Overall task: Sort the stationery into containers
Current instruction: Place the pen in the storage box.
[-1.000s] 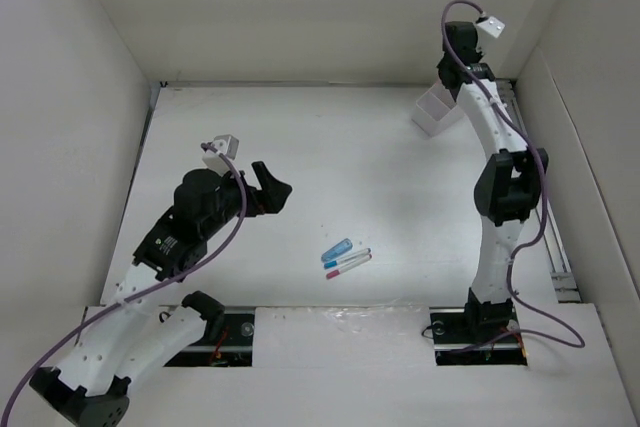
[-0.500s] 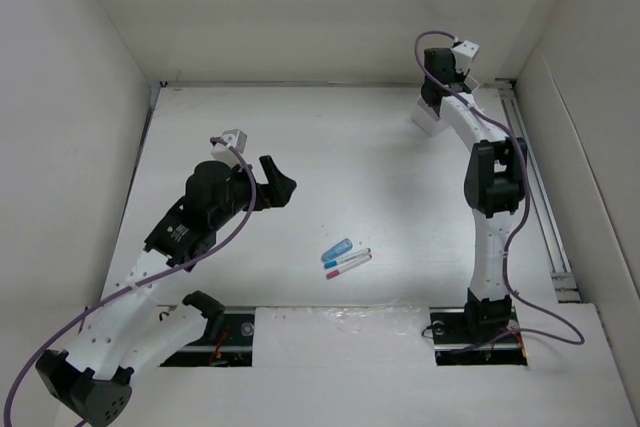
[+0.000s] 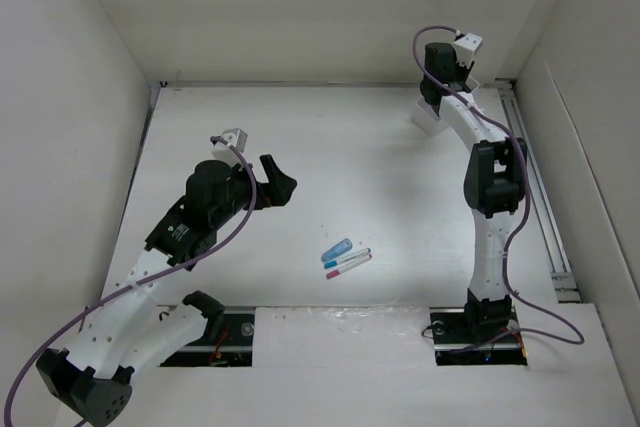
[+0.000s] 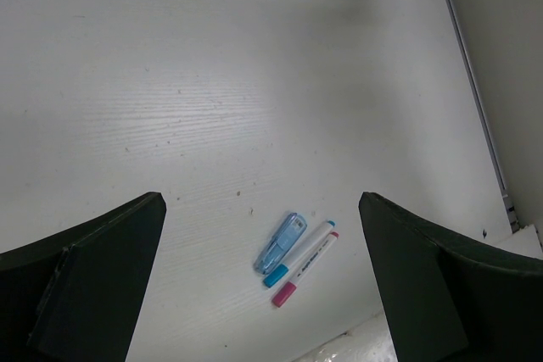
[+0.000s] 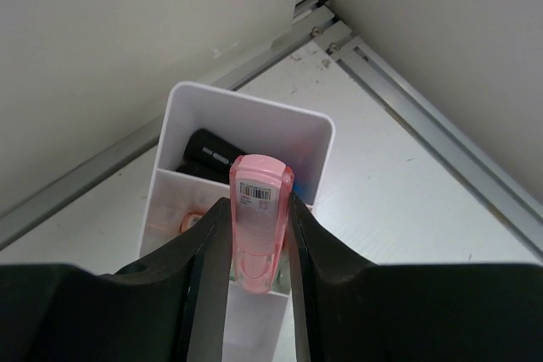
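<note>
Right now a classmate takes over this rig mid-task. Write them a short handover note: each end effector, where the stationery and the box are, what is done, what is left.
Right end effector: shut on a pink piece, held just above the white box at the far right corner of the table; not released.
Left end effector: open, empty, above the table.
Done: a black marker lies in the box's compartment farther from the right wrist camera.
Left: drop the pink piece in, then fetch the blue piece and the two white pens, lying side by side on the table towards the near edge.
</note>
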{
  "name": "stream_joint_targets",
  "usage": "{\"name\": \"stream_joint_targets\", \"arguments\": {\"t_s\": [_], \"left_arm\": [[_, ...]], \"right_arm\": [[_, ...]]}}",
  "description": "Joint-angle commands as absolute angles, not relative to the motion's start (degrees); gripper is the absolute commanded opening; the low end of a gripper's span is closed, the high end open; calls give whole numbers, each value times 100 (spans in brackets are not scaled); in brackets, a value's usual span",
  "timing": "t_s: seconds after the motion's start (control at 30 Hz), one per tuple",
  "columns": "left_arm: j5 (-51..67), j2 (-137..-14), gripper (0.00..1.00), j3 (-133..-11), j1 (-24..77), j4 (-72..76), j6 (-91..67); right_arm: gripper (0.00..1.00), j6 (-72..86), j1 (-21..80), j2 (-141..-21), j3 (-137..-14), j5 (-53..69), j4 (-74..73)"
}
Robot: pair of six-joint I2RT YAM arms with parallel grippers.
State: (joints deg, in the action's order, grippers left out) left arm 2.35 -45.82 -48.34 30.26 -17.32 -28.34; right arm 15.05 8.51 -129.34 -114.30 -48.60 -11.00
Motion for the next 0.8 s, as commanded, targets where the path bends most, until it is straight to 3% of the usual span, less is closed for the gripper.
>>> {"name": "stream_joint_targets", "arguments": {"t_s": [0.0, 0.77], "left_arm": [[237, -4553, 100, -4983, 3015, -1477, -2786], [237, -4334, 100, -4931, 3015, -1635, -2839]], "right_arm": [[10, 1336, 756, -12823, -11760, -5133, -659], [24, 1283, 756, -13043, -11566, -5186, -501]]}}
